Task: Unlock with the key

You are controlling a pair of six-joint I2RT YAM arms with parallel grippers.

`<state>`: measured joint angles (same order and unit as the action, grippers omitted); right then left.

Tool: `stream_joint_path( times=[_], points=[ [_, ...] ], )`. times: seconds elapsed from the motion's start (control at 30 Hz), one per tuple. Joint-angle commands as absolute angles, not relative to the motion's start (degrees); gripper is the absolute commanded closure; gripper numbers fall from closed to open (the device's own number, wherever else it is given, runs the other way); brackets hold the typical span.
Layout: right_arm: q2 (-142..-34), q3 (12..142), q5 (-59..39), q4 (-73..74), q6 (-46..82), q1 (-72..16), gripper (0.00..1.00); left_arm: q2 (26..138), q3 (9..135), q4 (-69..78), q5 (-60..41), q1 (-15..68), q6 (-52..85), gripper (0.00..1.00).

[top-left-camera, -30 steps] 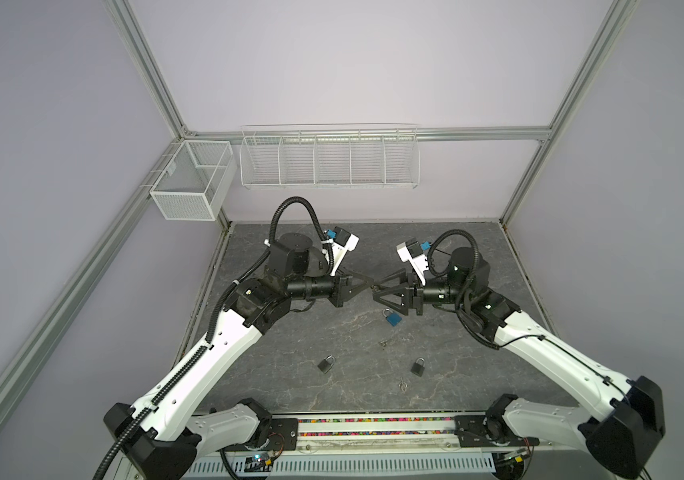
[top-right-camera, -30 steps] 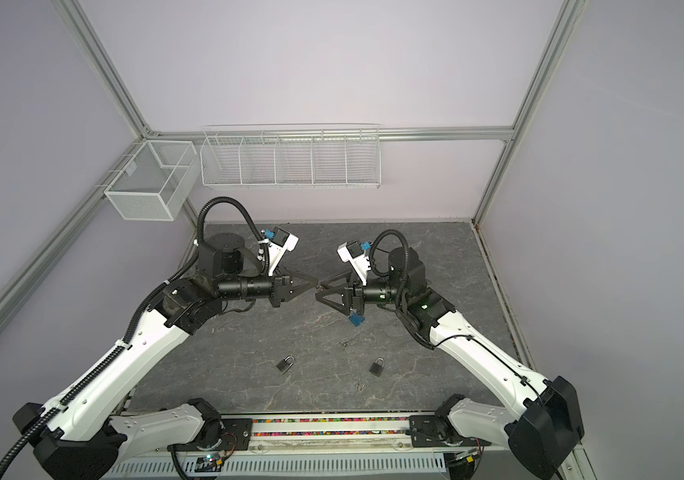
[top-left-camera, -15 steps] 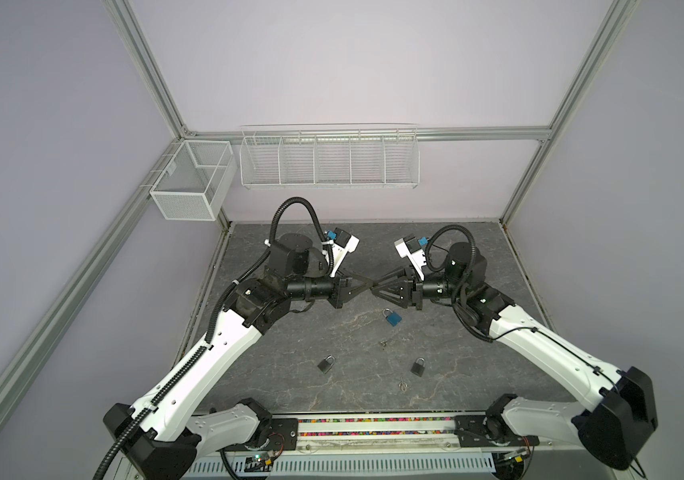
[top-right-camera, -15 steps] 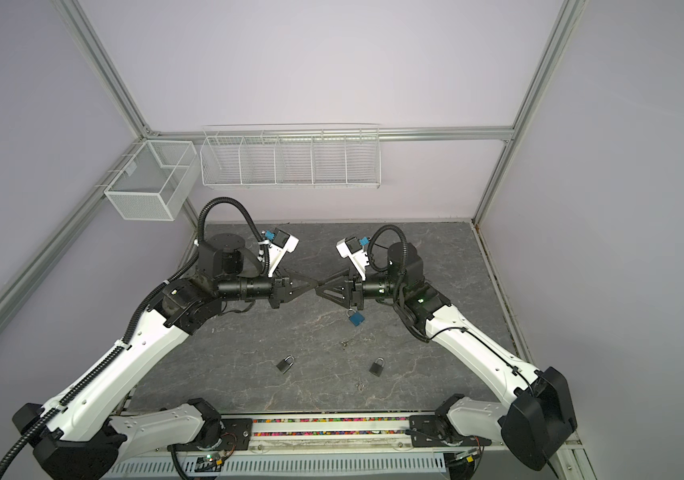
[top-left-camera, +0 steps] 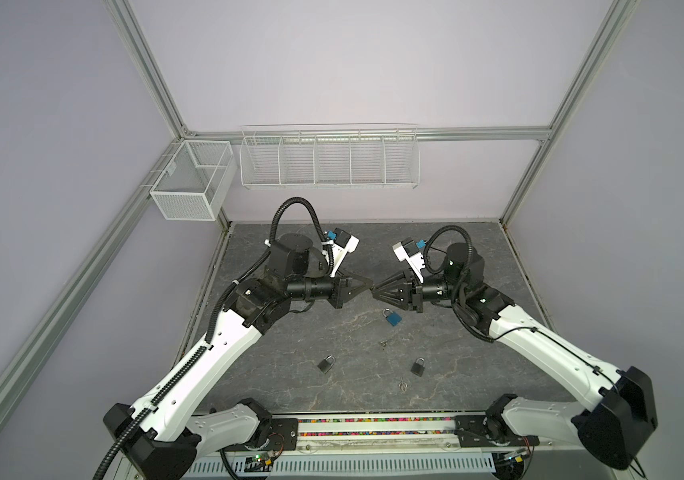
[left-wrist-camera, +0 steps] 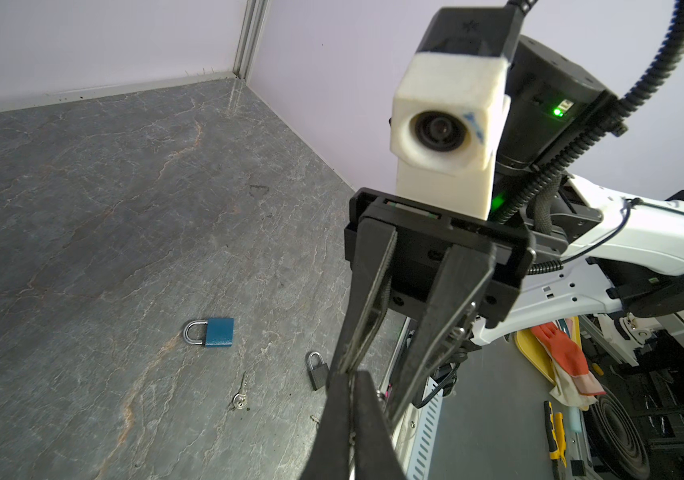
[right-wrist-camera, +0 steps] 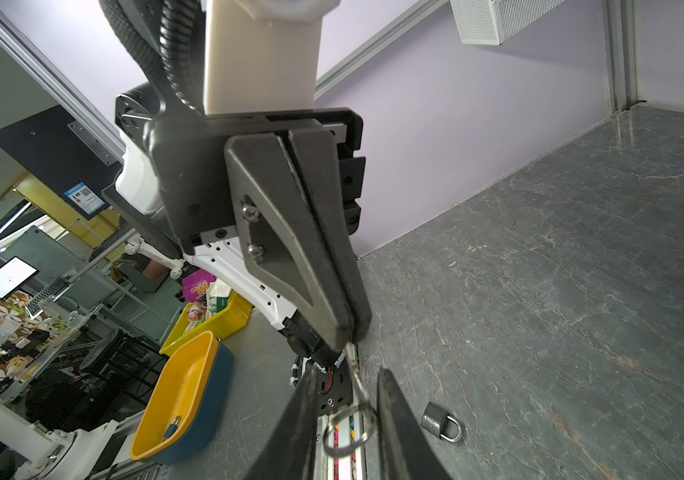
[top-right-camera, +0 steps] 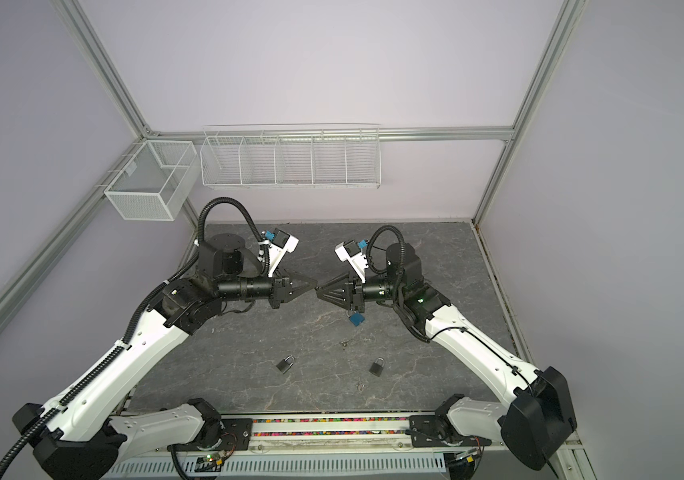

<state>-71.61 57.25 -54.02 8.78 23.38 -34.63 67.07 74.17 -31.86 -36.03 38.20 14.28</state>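
Note:
A small silver key [right-wrist-camera: 354, 368] with a ring [right-wrist-camera: 348, 430] sticks out of my left gripper [top-left-camera: 369, 287], which is shut on it in mid-air above the table's middle. My right gripper [top-left-camera: 375, 291] meets it tip to tip. In the right wrist view its jaws [right-wrist-camera: 347, 374] stand a little apart, on either side of the ring. A blue padlock [top-left-camera: 393, 318] lies on the table just below the right gripper. Two black padlocks [top-left-camera: 326, 364] [top-left-camera: 418, 367] lie nearer the front.
Two loose keys [top-left-camera: 382, 343] [top-left-camera: 403, 384] lie on the grey stone table [top-left-camera: 290, 332] between the padlocks. A white wire shelf [top-left-camera: 329, 160] hangs on the back wall and a mesh basket [top-left-camera: 190, 183] on the left wall. Walls and metal posts close off three sides.
My right gripper has stayed at the left gripper's tip, and its jaws have narrowed around the key ring. The left arm has stayed still.

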Motion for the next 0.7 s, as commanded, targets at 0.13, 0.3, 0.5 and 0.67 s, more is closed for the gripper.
stream_joint_path(
  times=[0.13,0.3,0.5,0.67],
  points=[
    [-72.3,57.7,-54.6,7.4,20.8,-34.4,0.78,66.5,76.4,-32.0,-36.3,37.9,13.2,1.0],
    [-72.4,57.7,-54.3,6.9,20.1,-34.4,0.81,66.9,76.4,-31.5,-37.0,37.9,13.7,1.0],
    [-72.1,57.7,-53.8,6.9,19.9,-34.4,0.82,67.0,76.3,-31.5,-36.9,37.9,13.6,1.0],
    [-71.9,58.2,-53.7,6.7,19.9,-34.3,0.8,67.0,76.4,-31.6,-37.2,37.9,13.5,1.0]
  ],
)
